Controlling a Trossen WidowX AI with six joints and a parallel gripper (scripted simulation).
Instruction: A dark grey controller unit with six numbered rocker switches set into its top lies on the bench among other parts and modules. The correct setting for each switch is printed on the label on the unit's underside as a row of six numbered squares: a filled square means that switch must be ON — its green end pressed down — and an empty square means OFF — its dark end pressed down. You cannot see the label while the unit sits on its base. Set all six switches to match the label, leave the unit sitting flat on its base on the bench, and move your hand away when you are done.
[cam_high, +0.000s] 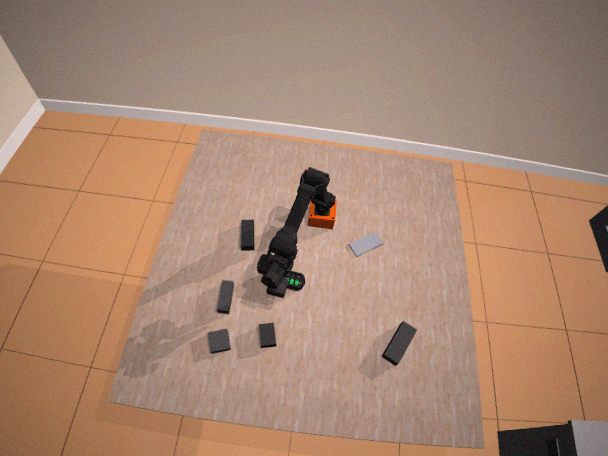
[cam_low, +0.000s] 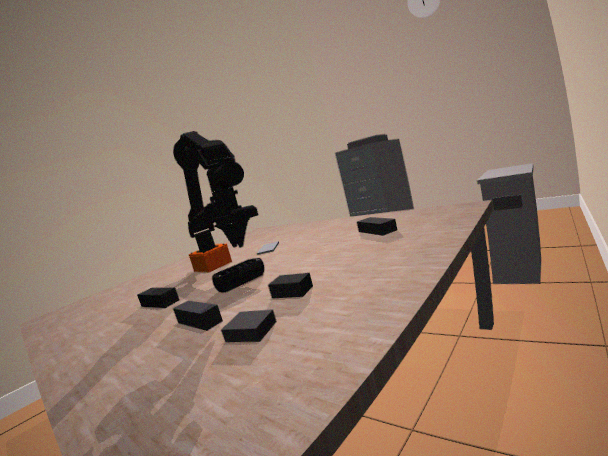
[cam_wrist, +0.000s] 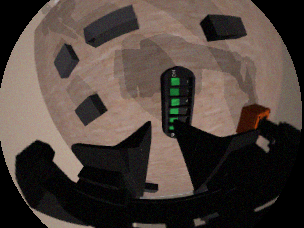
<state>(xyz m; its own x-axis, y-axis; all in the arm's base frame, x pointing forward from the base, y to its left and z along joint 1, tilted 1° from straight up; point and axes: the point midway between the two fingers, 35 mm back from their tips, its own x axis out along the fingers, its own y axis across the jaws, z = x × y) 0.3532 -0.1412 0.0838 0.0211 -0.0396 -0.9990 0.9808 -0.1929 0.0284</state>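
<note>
The dark controller unit (cam_high: 293, 285) (cam_low: 238, 275) (cam_wrist: 176, 102) is long with rounded ends and lies with its switch side up on the bench (cam_high: 330, 390) (cam_low: 320, 360). In the wrist view green patches show in a column along its left half; which ends are pressed down is hard to tell. Its label is hidden underneath. My gripper (cam_low: 238, 245) (cam_wrist: 162, 124) is open and empty, its fingers a moderate gap apart. It hangs above the unit, and the right fingertip covers part of the unit's near end in the wrist view. The arm partly covers the unit in the top view.
Dark blocks stand around the unit: one (cam_high: 247, 235) (cam_low: 158, 297), another (cam_high: 225, 297) (cam_low: 198, 315), and a pair (cam_high: 219, 341) (cam_high: 267, 335) farther out. A long dark block (cam_high: 399, 343) (cam_low: 377, 226) and a light grey plate (cam_high: 366, 244) (cam_low: 268, 247) lie apart. The arm's orange base (cam_high: 321, 221) (cam_low: 210, 259) (cam_wrist: 251, 117) is near.
</note>
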